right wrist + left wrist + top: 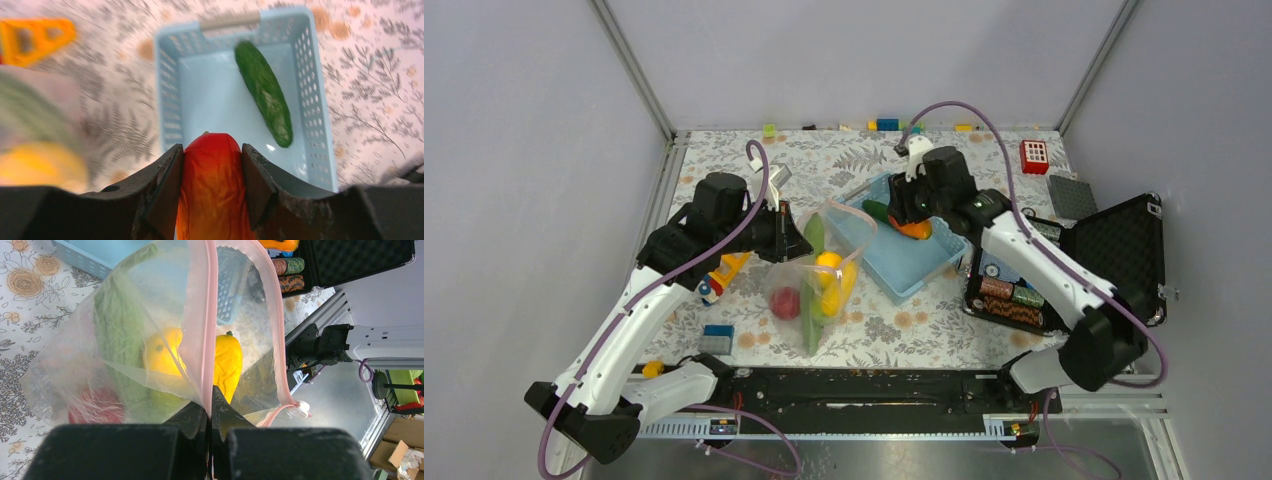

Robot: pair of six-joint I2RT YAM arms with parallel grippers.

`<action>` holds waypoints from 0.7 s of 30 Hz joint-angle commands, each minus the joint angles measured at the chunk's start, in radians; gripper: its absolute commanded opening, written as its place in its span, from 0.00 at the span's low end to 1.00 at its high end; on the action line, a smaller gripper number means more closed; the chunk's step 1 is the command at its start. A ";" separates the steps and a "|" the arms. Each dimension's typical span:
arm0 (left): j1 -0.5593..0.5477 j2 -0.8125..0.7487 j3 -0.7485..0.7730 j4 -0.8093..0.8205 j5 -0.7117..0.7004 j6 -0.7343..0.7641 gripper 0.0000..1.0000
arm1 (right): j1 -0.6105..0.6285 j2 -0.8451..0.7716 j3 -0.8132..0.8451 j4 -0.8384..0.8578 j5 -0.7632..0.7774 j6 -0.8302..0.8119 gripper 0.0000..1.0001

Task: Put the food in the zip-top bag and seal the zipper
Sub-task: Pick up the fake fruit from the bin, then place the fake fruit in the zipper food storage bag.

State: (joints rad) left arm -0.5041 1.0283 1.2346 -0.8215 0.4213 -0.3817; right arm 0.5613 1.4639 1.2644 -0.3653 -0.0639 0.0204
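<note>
The clear zip-top bag (809,290) lies left of centre, its mouth held up. My left gripper (792,228) is shut on its pale pink zipper (209,330) and pinches one side of the mouth (210,399). Inside the bag are a yellow lemon (159,352), a banana (227,362), a long green pod (117,325) and a red apple (97,407). My right gripper (911,212) is shut on a red-orange fruit (212,185) and holds it above the light blue mesh basket (167,95). A green cucumber (265,92) lies in the basket.
An open black case (1114,250) with cans stands at the right. A red block (1034,155) and a dark plate (1072,195) sit at the back right. Small coloured blocks (886,125) line the far edge. An orange toy (724,272) and a blue block (717,338) lie left.
</note>
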 commanded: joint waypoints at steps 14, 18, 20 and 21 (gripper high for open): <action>0.004 -0.013 0.037 0.051 0.020 -0.003 0.00 | 0.123 -0.234 0.022 0.402 -0.496 0.246 0.36; 0.004 -0.009 0.037 0.051 0.041 -0.002 0.00 | 0.174 -0.175 -0.026 0.651 -0.584 0.240 0.33; 0.004 -0.010 0.037 0.051 0.046 -0.002 0.00 | 0.185 -0.146 -0.034 0.733 -0.601 0.241 0.33; 0.004 -0.010 0.037 0.051 0.049 -0.001 0.00 | 0.185 -0.130 -0.030 0.758 -0.611 0.241 0.33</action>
State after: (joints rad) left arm -0.5041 1.0286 1.2346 -0.8215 0.4309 -0.3824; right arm 0.7265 1.2968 1.2350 0.1474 -0.5720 0.2653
